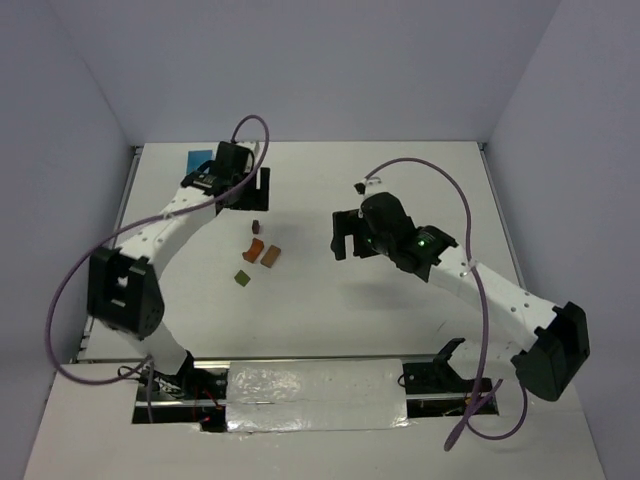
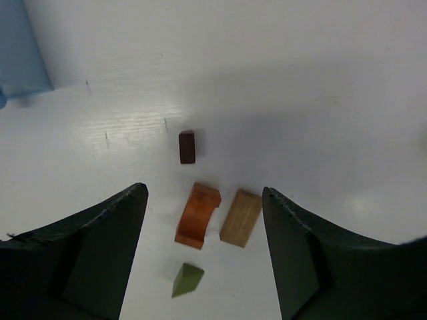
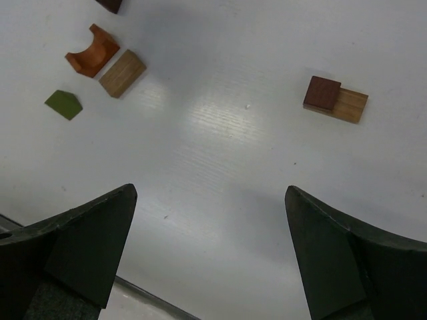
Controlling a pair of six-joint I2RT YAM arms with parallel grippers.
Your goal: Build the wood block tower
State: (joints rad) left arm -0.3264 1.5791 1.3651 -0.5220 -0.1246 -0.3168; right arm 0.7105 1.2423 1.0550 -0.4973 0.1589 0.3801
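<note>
Left wrist: orange-red arch [image 2: 197,215] lies loose beneath left gripper [image 2: 203,193].

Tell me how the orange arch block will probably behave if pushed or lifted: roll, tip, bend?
The orange arch block looks like solid wood, so probably stiff and light. It lies flat on the smooth table, so a push would likely slide it, not roll it. Its curved hollow may be harder to grip than its straight sides.
</note>
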